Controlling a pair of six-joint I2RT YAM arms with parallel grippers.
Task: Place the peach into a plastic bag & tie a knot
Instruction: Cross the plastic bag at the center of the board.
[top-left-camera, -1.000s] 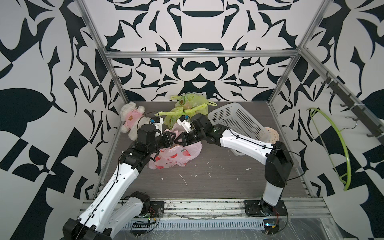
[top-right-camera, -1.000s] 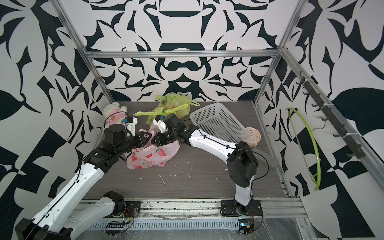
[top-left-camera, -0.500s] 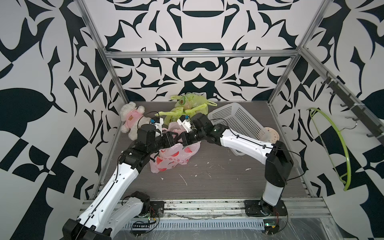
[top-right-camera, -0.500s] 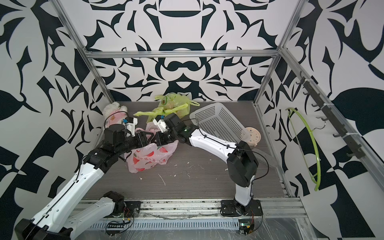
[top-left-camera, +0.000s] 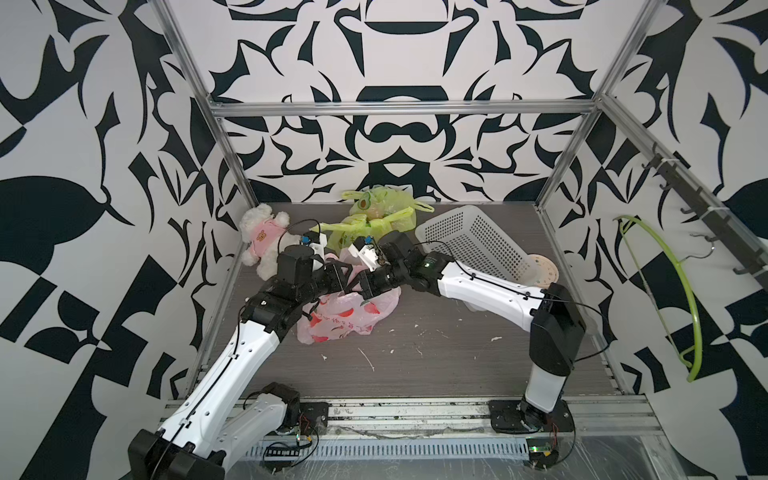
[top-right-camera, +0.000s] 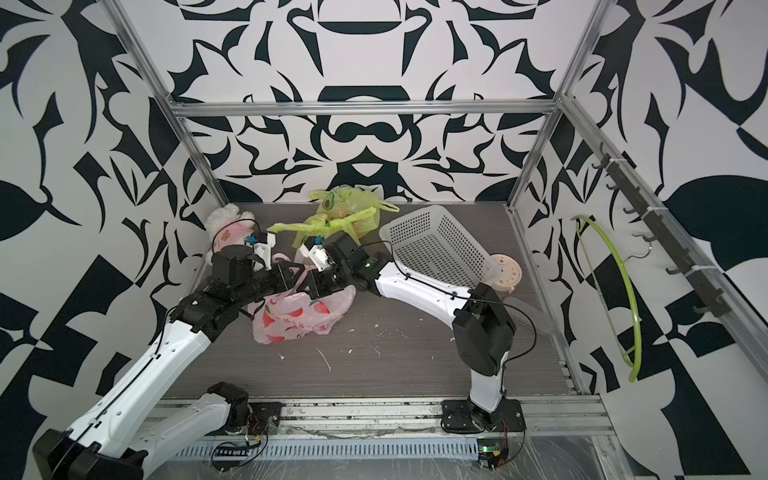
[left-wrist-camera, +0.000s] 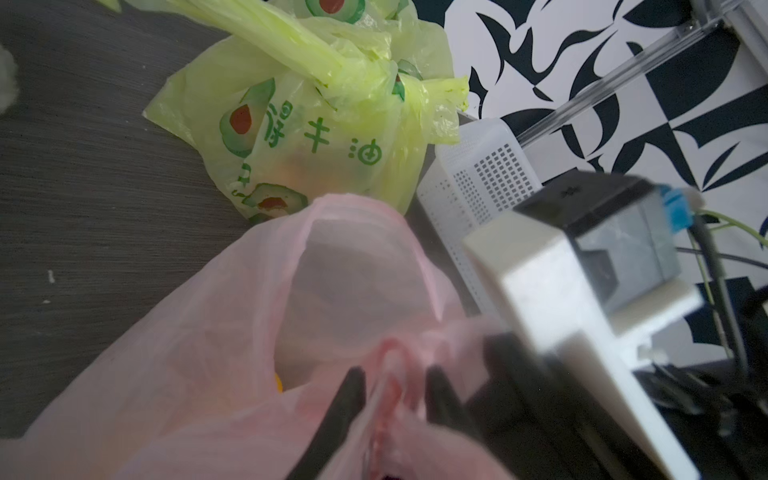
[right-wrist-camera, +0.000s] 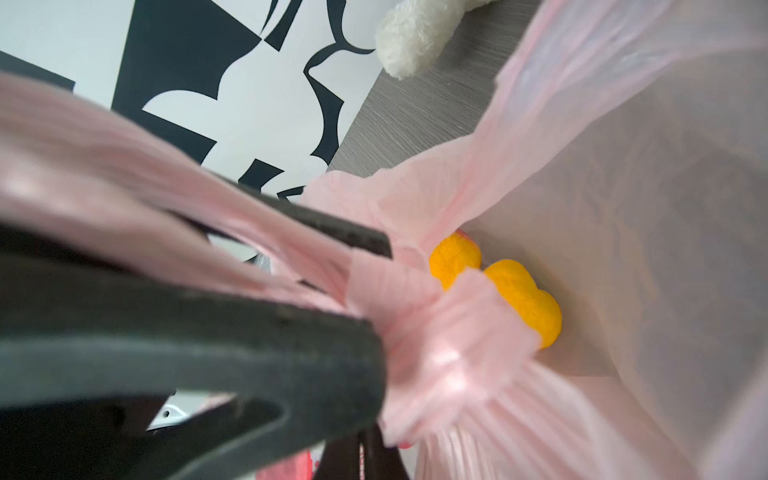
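Already got peach inside pink bag; grips handle with closed right pincer; straddles strand with left pincer, cannot tell if clamped; needs knot.

Both top views are bright and evenly lit from above. The table carries only soft, pale shadows under the arms and beside the pink bag. Focus is crisp, and the wall pattern stays sharp. The sheet, well in front of the pink bag, has a dull sheen.

In the left wrist view the left gripper, at the pink bag, is soft and smeared. The green bag beyond it is sharper, its print readable.

In the right wrist view the right gripper is dark and badly blurred. Light glows through the pink bag's streaked film, and the peach inside is vivid and clearer.
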